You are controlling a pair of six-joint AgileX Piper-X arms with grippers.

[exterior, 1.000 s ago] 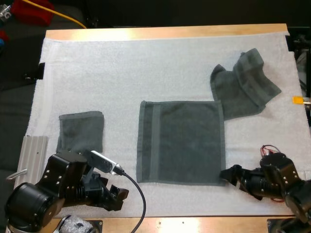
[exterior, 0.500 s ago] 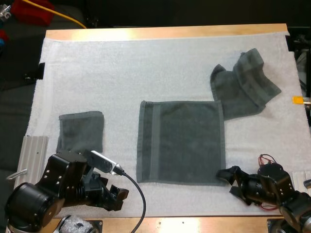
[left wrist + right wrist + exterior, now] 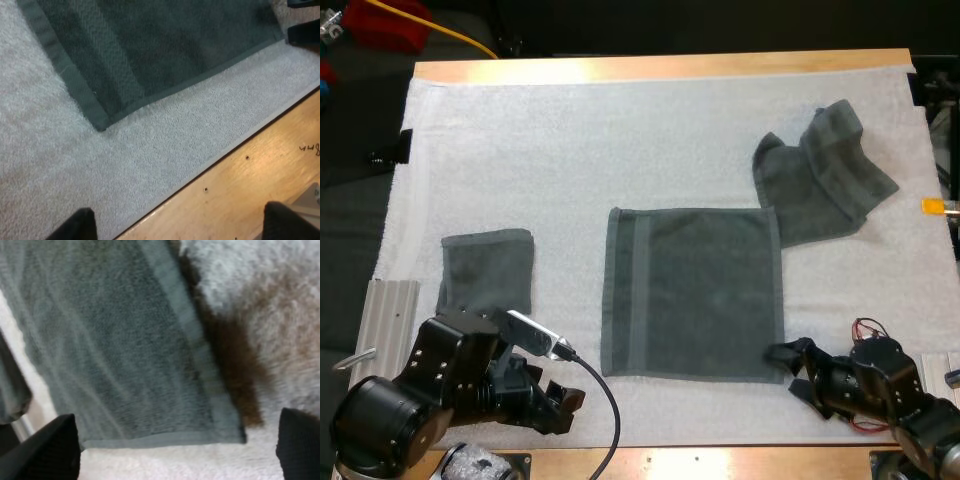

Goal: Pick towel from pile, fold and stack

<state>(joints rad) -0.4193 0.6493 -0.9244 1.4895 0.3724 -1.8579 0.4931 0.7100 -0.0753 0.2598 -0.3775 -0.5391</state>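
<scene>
Flat towel (image 3: pixel 692 294): spread open in the middle of the mat, square and smooth, hem band down its left side, near edge running close to the mat's front.
Crumpled towel (image 3: pixel 825 175): bunched up at the far right, one lower fold touching the flat towel's far right corner.
Folded towel (image 3: pixel 487 270): small neat rectangle at the left, well apart from the flat towel.
Left gripper (image 3: pixel 565 408): raised high above the mat's front edge, just off the flat towel's near left corner. Fingers (image 3: pixel 75 226) spread wide, only mat and bare table edge between them.
Right gripper (image 3: pixel 788 372): right at the flat towel's near right corner. Fingers (image 3: pixel 50 445) spread wide, straddling that corner in the right wrist view and not closed on the cloth. Whether a tip touches the hem: cannot tell.
Mat (image 3: pixel 570 150): white, covering nearly all of the wooden table (image 3: pixel 660 68).
Metal rail (image 3: pixel 390 320): lying along the mat's left edge, near the folded towel.
</scene>
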